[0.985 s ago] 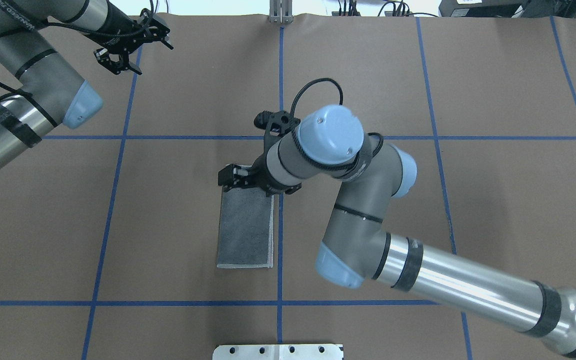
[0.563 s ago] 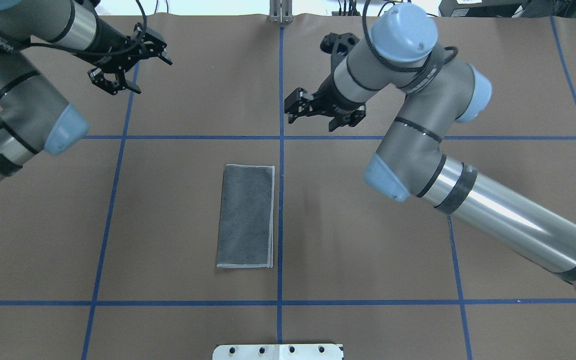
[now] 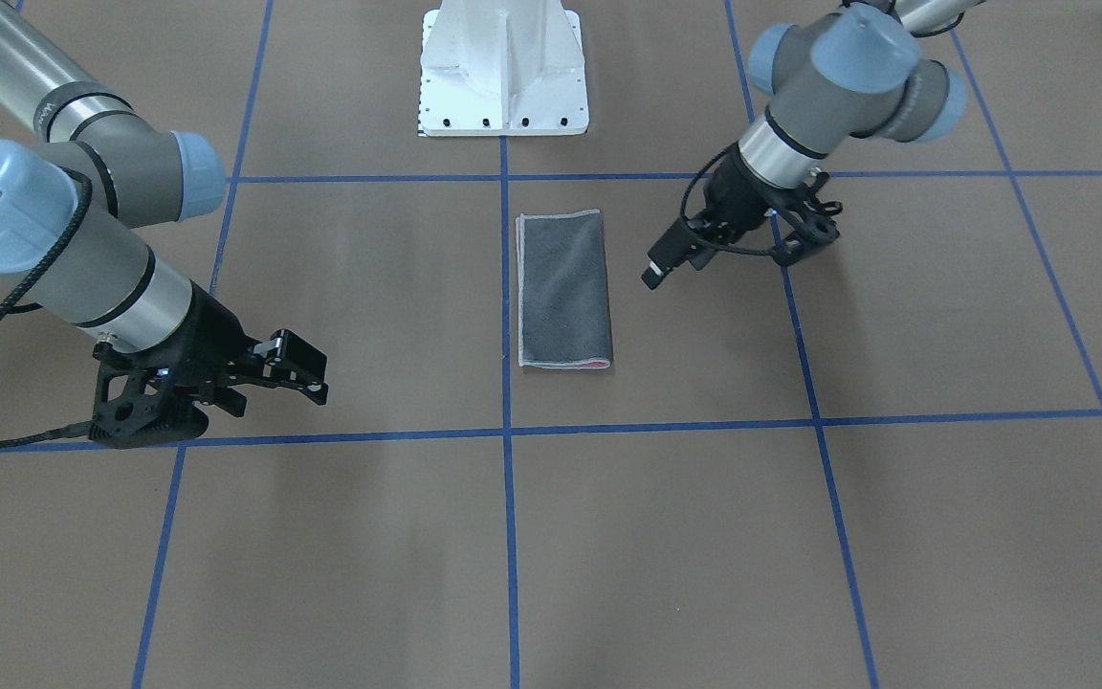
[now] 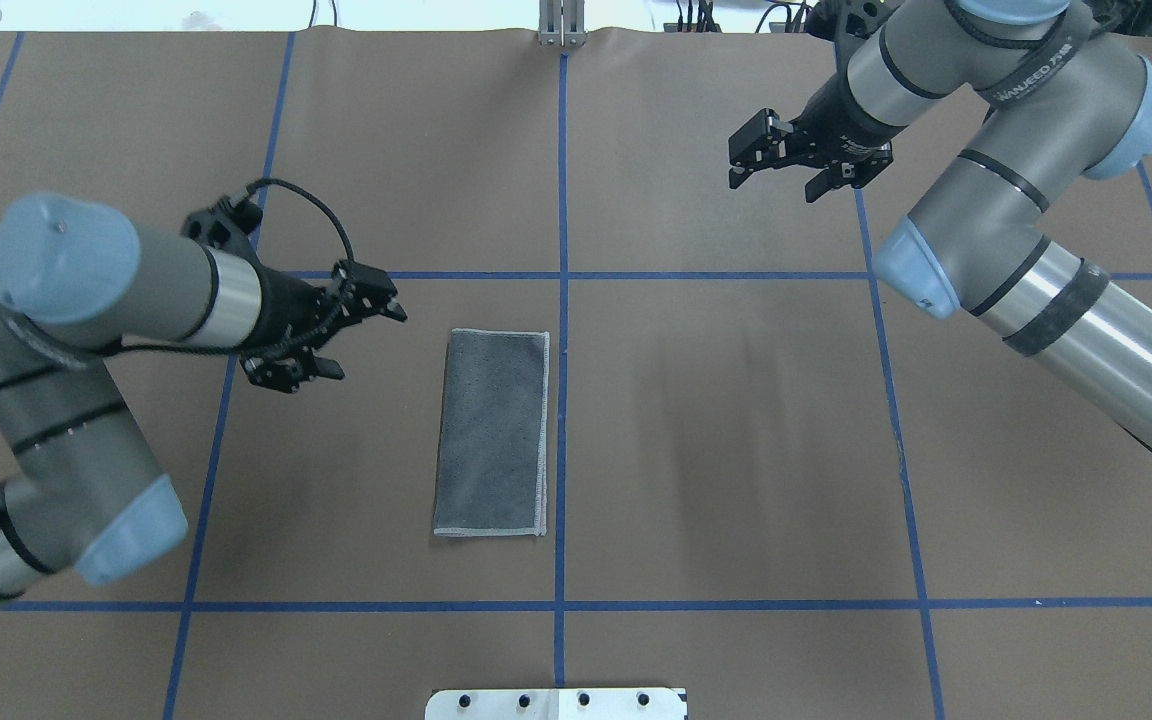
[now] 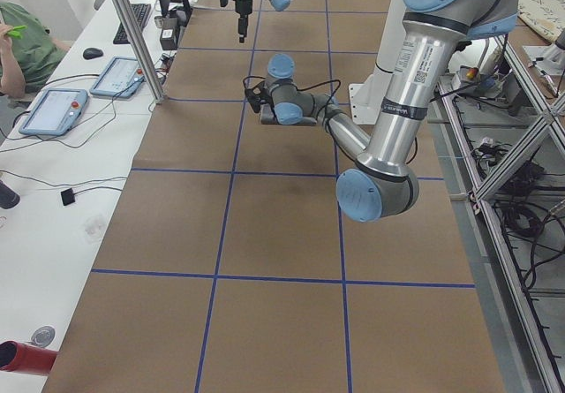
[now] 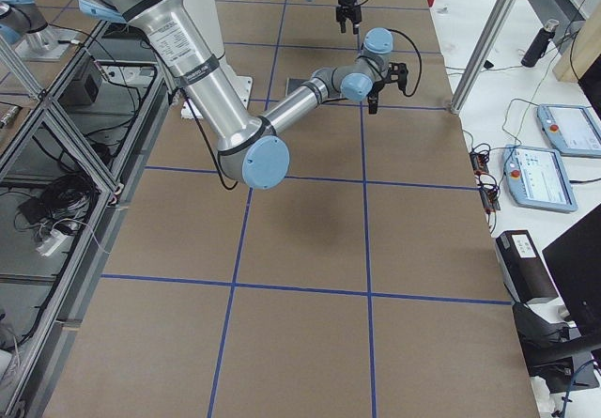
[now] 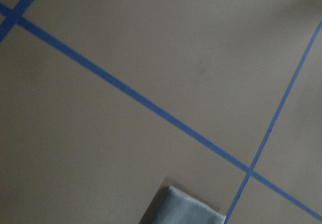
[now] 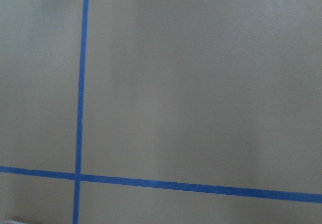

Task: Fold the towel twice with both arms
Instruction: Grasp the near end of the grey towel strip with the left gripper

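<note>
The towel lies flat on the desk near its middle, between the two crosswise tape lines, its long right edge just beside the lengthwise tape line as seen from overhead; the pedestal base sits at the desk's robot-side edge, in line with the towel. The left gripper hangs to the towel's left, near its far corner but apart from it, fingers turned toward it; the right gripper is well apart, over the far right part of the desk.
</note>
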You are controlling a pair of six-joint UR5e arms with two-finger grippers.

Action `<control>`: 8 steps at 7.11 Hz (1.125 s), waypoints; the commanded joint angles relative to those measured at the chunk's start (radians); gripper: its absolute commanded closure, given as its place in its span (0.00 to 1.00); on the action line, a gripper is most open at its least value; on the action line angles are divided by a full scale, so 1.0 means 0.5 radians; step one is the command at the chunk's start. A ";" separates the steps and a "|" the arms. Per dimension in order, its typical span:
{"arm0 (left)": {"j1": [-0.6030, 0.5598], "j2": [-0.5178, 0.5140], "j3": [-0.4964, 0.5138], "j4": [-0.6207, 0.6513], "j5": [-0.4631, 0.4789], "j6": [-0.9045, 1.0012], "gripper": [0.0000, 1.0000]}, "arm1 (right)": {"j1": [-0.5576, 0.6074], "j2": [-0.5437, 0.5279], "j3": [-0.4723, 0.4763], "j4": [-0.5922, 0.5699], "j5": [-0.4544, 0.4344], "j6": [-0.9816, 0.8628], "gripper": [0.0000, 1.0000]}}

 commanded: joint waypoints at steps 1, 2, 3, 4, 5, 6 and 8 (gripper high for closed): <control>0.458 0.014 -0.033 -0.005 0.398 -0.127 0.00 | 0.020 -0.070 -0.009 0.013 0.006 -0.021 0.00; 0.523 0.011 -0.011 -0.005 0.447 -0.124 0.00 | 0.033 -0.073 -0.009 0.010 0.006 -0.036 0.00; 0.527 0.030 -0.008 -0.005 0.442 -0.121 0.01 | 0.033 -0.073 -0.009 0.010 0.006 -0.036 0.00; 0.536 0.012 0.035 -0.008 0.445 -0.121 0.01 | 0.033 -0.073 -0.009 0.010 0.006 -0.033 0.00; 0.582 0.002 0.047 -0.008 0.442 -0.121 0.01 | 0.033 -0.073 -0.009 0.010 0.009 -0.027 0.00; 0.585 -0.007 0.047 -0.008 0.442 -0.121 0.01 | 0.033 -0.073 -0.009 0.010 0.009 -0.027 0.00; 0.585 0.011 0.065 -0.014 0.436 -0.100 0.04 | 0.033 -0.073 -0.009 0.010 0.009 -0.024 0.00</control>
